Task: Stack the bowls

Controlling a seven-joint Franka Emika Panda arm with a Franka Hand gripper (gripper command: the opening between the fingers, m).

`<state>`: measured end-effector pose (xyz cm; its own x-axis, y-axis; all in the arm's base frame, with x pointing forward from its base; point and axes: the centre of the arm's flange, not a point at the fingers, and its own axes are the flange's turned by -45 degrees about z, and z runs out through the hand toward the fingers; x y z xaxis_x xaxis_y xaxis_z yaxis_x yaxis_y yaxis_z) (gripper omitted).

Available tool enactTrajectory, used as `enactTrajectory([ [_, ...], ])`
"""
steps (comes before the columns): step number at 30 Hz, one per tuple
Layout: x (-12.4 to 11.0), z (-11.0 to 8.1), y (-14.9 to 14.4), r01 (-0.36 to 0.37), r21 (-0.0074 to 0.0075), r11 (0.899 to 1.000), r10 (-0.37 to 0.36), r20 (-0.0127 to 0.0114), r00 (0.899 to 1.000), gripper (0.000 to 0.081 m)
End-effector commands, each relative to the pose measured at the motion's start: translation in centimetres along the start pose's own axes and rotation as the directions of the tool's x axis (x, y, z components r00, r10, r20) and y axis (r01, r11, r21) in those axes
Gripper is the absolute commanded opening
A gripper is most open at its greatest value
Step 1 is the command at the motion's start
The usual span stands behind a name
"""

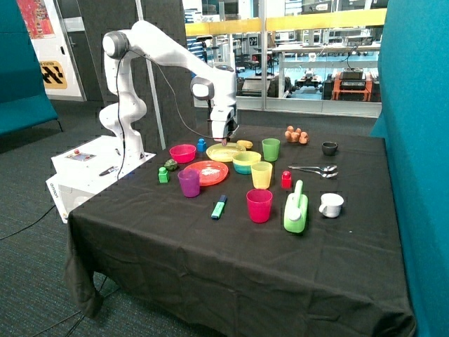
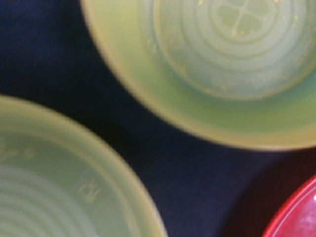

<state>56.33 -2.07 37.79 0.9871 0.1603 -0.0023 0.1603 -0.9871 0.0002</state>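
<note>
Hovering low over the flat yellow plastic plate (image 1: 224,152), the white arm's gripper (image 1: 224,142) hides its grip; I cannot tell its state. Just beside the plate, the shallow yellow plastic bowl (image 1: 246,158) sits nested in the blue plastic bowl (image 1: 243,168). The pink plastic bowl (image 1: 182,152) stands apart, unstacked, on the black-clothed table (image 1: 231,260).

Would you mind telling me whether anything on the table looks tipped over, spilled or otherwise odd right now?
Nothing stands out. The yellow plastic bowl sits level inside the blue plastic bowl, the pink plastic bowl stands apart and upright, and the coloured plastic cups are all upright. The gripper hangs low over the flat yellow plate.
</note>
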Motion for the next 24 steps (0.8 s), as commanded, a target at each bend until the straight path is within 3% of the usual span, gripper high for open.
enactTrajectory([
  [1,-1.5,-0.8,-2.3,0.116,-0.0001,0.993,-0.116,-0.0023,0.993,0.034],
  [14,-4.8,-1.2,-5.2,0.243,-0.0004,0.97,-0.243,-0.0023,0.97,0.0339],
  [24,-8.6,-1.0,-4.4,0.252,-0.0004,0.968,-0.252,-0.0023,0.968,0.0339],
])
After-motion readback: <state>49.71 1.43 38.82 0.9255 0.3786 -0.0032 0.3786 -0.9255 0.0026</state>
